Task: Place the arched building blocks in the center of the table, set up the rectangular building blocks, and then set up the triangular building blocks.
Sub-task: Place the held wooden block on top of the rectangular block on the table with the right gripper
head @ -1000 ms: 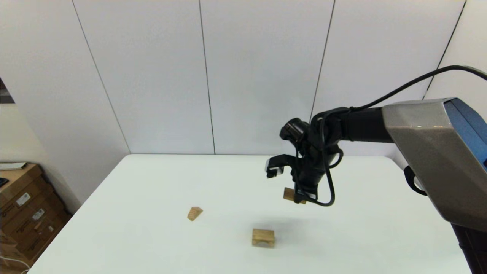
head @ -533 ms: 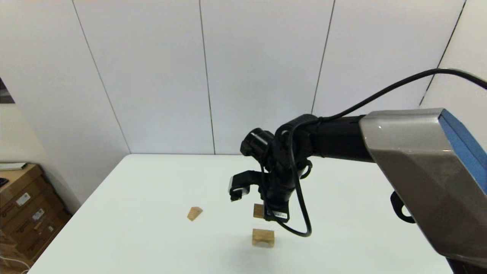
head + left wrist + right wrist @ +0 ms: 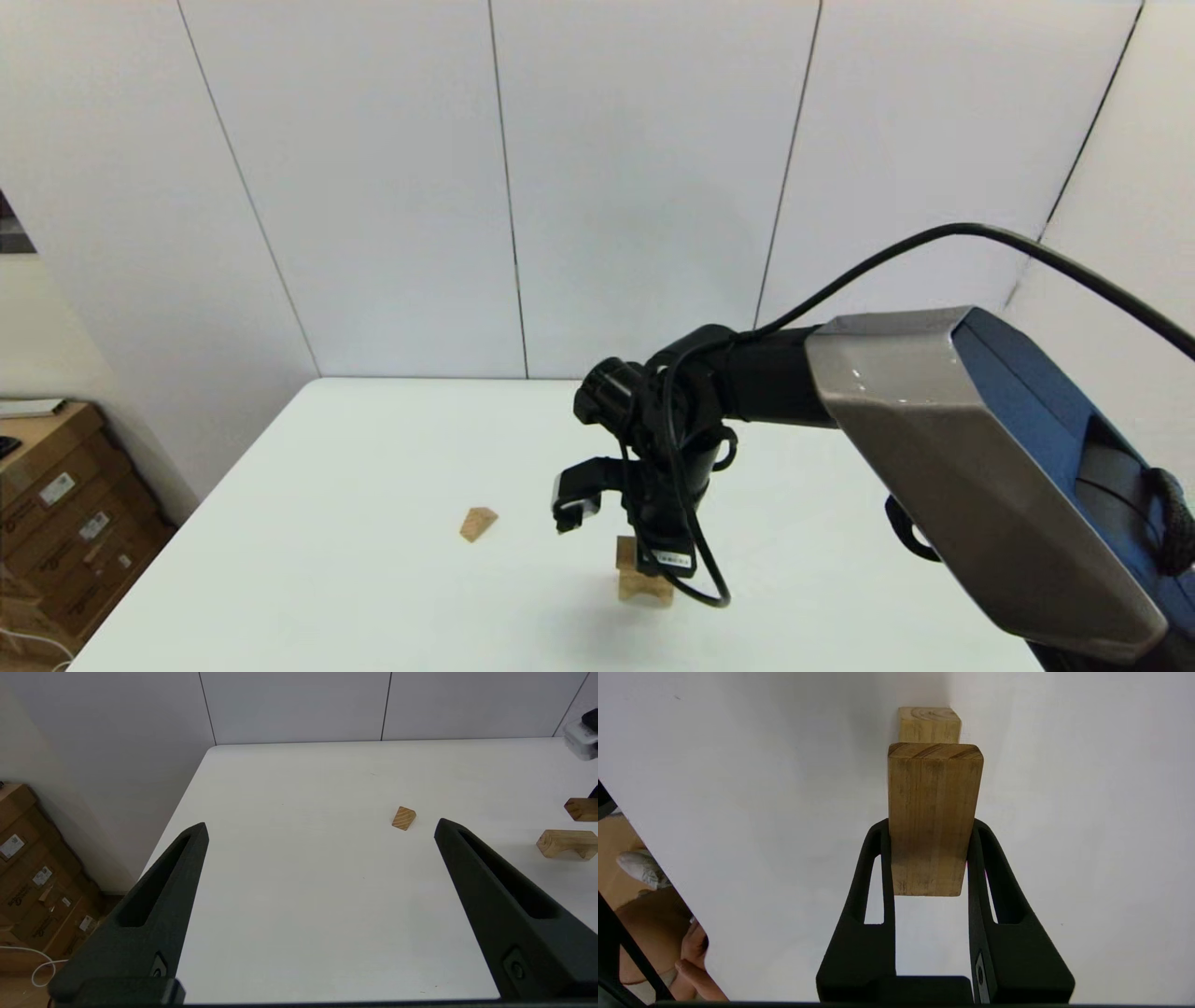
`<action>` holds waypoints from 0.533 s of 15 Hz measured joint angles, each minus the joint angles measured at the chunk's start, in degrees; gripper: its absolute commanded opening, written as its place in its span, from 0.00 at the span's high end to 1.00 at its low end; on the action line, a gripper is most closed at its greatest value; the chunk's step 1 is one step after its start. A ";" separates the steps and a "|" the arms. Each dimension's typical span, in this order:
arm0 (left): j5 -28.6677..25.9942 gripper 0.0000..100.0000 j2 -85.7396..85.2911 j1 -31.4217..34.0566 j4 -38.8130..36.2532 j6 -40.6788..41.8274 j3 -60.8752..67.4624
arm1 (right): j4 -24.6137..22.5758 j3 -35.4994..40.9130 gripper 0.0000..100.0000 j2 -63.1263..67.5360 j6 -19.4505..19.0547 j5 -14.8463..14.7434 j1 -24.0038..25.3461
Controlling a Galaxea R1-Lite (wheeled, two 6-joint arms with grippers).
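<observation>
In the head view the right gripper [image 3: 659,553] and its cabling cover most of the rectangular block [image 3: 628,553] and the upper part of the arched block [image 3: 644,590]; only a corner of the slab and the lower body of the arch show there, and whether the two blocks touch cannot be determined from that angle. In the left wrist view both are cut off at the frame edge: the rectangular block [image 3: 580,809] appears above the arched block [image 3: 566,843] with a visible gap between them. In the right wrist view the arch [image 3: 929,724] is mostly hidden behind the slab, one end alone showing. The right gripper [image 3: 930,854] is closed narrowly on the rectangular block [image 3: 934,812], its two black fingers [image 3: 878,868] pressed against the slab's long sides, the far half of the slab projecting beyond the fingertips directly over the arch. The left gripper [image 3: 320,828] is spread wide, holding nothing, above the left part of the table [image 3: 289,868]. The triangular block [image 3: 478,524] lies alone on the white, smooth table [image 3: 355,523], well apart to the left of the arch; it also shows in the left wrist view [image 3: 403,818]. All three blocks are light wood with visible grain; the slab is plain and flat, the arch has a curved cut-out between two short legs
</observation>
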 measured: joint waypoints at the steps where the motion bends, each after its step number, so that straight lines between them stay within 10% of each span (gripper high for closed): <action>1: 0.00 0.00 0.00 0.00 0.00 0.02 0.00 | 0.05 0.00 1.00 0.44 -0.11 0.02 -0.33; 8: 0.00 0.00 0.00 0.00 0.01 0.02 0.00 | -0.09 0.00 1.00 2.76 -2.10 1.72 -1.87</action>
